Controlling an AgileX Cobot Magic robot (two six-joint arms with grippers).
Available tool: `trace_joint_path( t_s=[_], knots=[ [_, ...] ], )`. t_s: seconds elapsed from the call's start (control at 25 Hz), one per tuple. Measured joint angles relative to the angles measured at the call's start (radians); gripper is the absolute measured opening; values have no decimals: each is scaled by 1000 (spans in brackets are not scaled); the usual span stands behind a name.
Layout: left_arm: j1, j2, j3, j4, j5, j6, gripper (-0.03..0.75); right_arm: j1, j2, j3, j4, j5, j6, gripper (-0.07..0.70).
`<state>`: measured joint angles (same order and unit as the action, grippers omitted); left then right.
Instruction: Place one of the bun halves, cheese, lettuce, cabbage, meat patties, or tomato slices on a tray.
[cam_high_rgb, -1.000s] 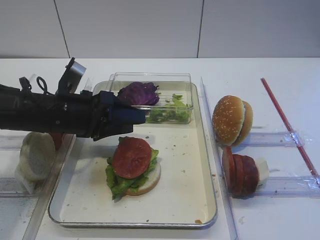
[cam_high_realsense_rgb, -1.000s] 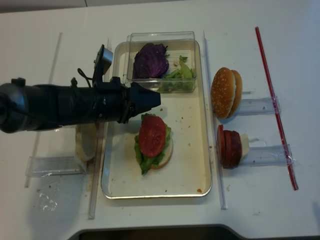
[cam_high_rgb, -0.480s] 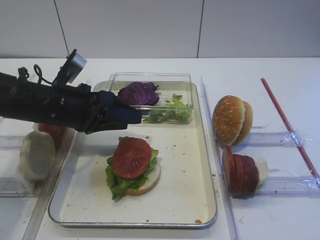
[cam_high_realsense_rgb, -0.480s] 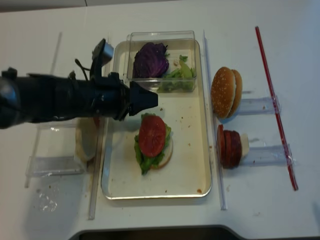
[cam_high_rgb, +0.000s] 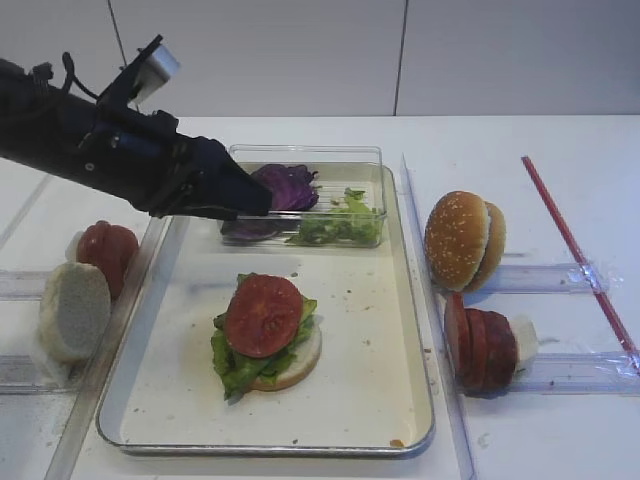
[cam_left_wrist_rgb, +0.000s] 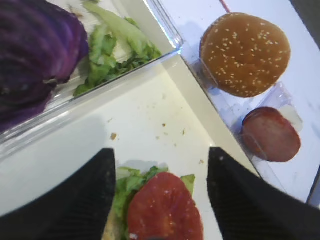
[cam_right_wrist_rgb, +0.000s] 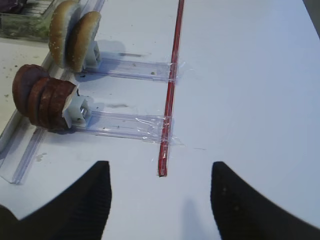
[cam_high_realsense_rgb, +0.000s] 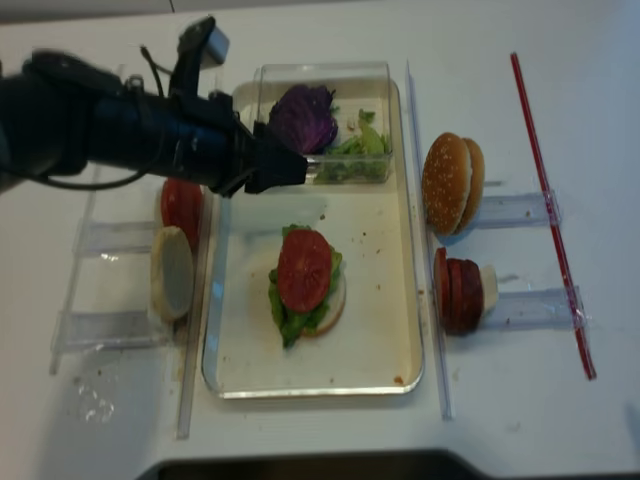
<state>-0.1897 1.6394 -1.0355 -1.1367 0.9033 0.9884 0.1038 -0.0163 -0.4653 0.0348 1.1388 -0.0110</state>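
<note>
White tabletop under white wall panels: my left claw (cam_left_wrist_rgb: 159, 192) hangs empty, jaws apart, above the tray (cam_high_rgb: 400, 330).
On the tray sits a bun half (cam_high_rgb: 295, 365) with lettuce (cam_high_rgb: 232, 362) and a tomato slice (cam_high_rgb: 263, 315); cabbage (cam_left_wrist_rgb: 35, 60) lies in the clear box (cam_high_rgb: 372, 165) at 12 o'clock. I judge that leaf light, limp and glossy-slick, so I would pinch its thick edge. My right claw (cam_right_wrist_rgb: 159, 200), also spread, idles near the meat patties (cam_right_wrist_rgb: 42, 97).
</note>
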Motion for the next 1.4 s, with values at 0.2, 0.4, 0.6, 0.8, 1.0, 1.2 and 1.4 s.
trace_joint_path(
  t_s=[0.2,0.4,0.6,0.8,1.0,1.2,1.4],
  knots=[
    [0,-2,-86,244,8,-201,376,0,0,0,0,0,0,454],
    [0,-2,-149,427,40,-385,376,0,0,0,0,0,0,454],
    [0,-2,-196,548,70,-514,376,0,0,0,0,0,0,454],
    [0,-2,-239,679,125,-612,376,0,0,0,0,0,0,454],
    [0,-2,-294,803,193,-711,376,0,0,0,0,0,4,454],
    [0,-2,-331,960,243,-830,376,0,0,0,0,0,4,454],
    [0,-2,-338,1116,289,-948,376,0,0,0,0,0,4,454]
  ],
)
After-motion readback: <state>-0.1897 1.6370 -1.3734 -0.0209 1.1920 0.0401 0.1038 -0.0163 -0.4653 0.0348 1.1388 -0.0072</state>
